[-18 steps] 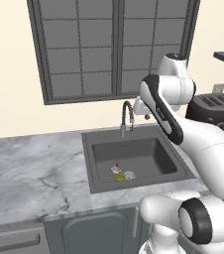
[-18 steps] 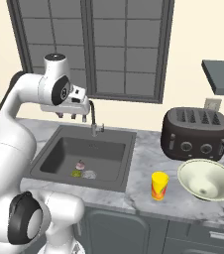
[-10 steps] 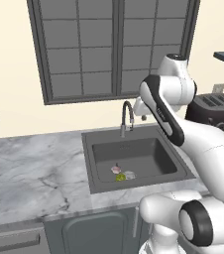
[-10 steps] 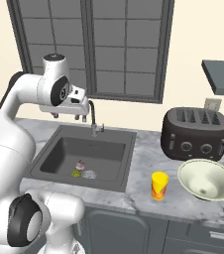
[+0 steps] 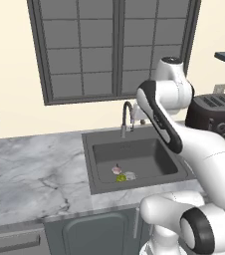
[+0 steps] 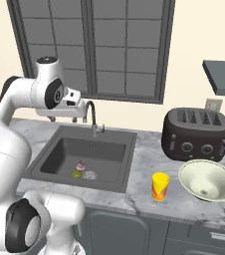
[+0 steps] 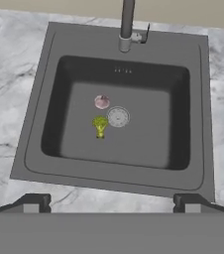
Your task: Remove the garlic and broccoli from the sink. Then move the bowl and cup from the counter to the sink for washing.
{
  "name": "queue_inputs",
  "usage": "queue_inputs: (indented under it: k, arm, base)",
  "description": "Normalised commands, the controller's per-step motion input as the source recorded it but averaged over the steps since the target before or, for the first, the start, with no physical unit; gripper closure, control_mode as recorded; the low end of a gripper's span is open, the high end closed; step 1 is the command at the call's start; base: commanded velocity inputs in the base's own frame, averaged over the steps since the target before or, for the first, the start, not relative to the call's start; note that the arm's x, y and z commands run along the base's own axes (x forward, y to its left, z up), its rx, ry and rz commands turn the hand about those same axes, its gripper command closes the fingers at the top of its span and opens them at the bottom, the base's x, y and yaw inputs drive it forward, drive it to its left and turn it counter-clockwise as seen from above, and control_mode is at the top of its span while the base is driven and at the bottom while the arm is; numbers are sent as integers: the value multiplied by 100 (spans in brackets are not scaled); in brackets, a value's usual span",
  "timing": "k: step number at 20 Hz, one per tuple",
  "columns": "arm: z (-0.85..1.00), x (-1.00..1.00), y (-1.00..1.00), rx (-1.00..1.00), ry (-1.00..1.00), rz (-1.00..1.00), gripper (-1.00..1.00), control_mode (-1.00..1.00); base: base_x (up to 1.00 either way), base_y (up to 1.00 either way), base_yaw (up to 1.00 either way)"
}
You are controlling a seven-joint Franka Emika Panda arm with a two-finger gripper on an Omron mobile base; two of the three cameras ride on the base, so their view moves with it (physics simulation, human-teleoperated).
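The dark grey sink lies straight below my hand. On its floor, the pinkish garlic lies just above the yellow-green broccoli in the hand view. Both lie beside the pale drain disc. My gripper hangs high over the basin's near rim, open and empty, its fingertips wide apart. From the right base, the garlic and broccoli lie left of centre in the basin. The yellow cup and the wide pale bowl stand on the marble counter to the sink's right.
A dark gooseneck tap rises at the sink's back rim, close to my hand. A black toaster stands behind the bowl. A long stretch of marble runs left of the sink. A window fills the wall behind.
My hand has shifted slightly above the sink near the tap. The garlic, broccoli, cup and bowl have not moved.
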Motion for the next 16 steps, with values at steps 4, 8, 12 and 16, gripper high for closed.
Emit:
queue_inputs:
  k: [4, 8, 12, 16]
  arm:
    - [-11, -4, 10, -4, 0, 0, -100, -100]
    - [-12, -10, 12, 0, 0, 0, -100, -100]
    - [-12, -11, 11, 0, 0, 0, -100, -100]
    - [-11, -10, 13, 0, 0, 0, -100, -100]
  base:
    - [0, 0, 0]
    - [0, 0, 0]
    - [0, 0, 0]
    - [0, 0, 0]
